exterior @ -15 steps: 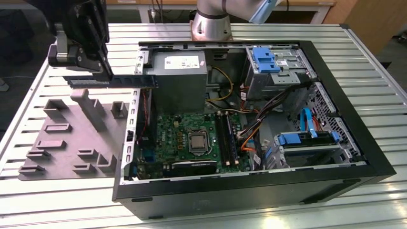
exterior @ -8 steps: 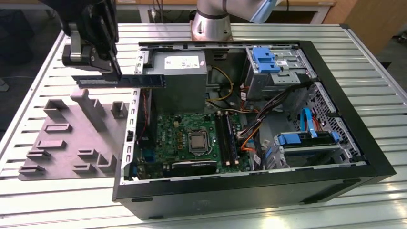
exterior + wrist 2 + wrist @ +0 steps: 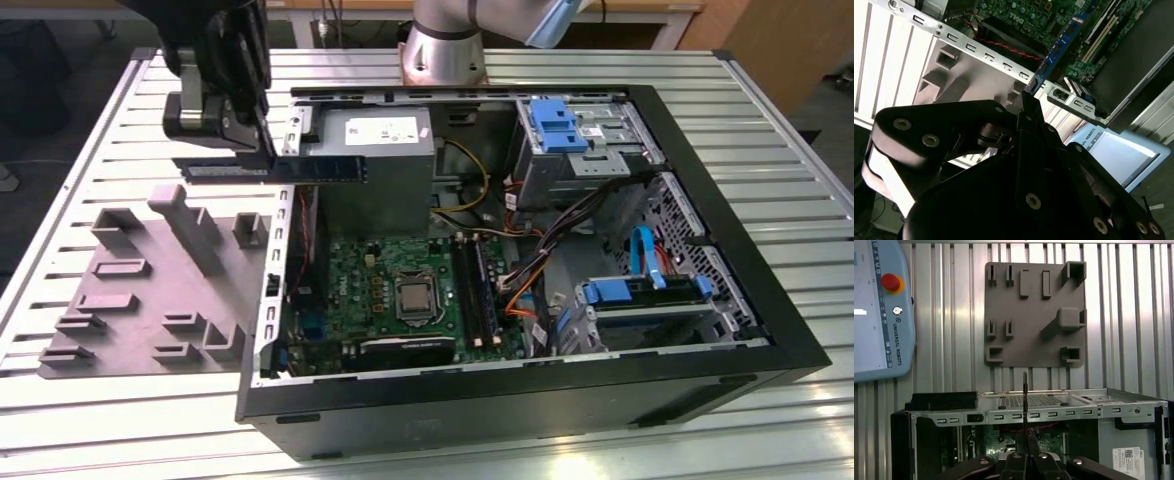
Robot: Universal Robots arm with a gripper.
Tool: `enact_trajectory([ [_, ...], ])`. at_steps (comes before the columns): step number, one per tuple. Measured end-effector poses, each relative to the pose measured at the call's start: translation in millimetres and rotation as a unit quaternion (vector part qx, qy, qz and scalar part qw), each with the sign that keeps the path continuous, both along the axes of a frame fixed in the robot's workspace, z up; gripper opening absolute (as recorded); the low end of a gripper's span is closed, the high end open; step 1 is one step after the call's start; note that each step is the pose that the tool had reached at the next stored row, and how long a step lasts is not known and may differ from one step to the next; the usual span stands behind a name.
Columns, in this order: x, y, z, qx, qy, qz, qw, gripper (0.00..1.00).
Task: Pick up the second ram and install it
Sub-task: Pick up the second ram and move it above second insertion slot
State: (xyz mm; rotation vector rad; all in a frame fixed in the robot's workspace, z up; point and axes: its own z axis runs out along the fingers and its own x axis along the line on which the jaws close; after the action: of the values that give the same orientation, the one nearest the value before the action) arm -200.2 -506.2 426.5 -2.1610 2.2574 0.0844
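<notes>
Exterior view: slatted table (image 3: 134, 430) bearing open computer case (image 3: 534, 405), grey holder tray (image 3: 147, 290) just beside it at the exterior view's left. Above, gripper (image 3: 260, 150) clamped on second ram (image 3: 320, 168), held level, aloft over the case wall nearest the tray, toward the far side.
</notes>
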Motion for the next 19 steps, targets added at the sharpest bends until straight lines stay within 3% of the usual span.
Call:
enact_trajectory([
  [19,34.1,0.0,-0.2,0.0000,0.0000,0.000,1.0000,0.11],
])
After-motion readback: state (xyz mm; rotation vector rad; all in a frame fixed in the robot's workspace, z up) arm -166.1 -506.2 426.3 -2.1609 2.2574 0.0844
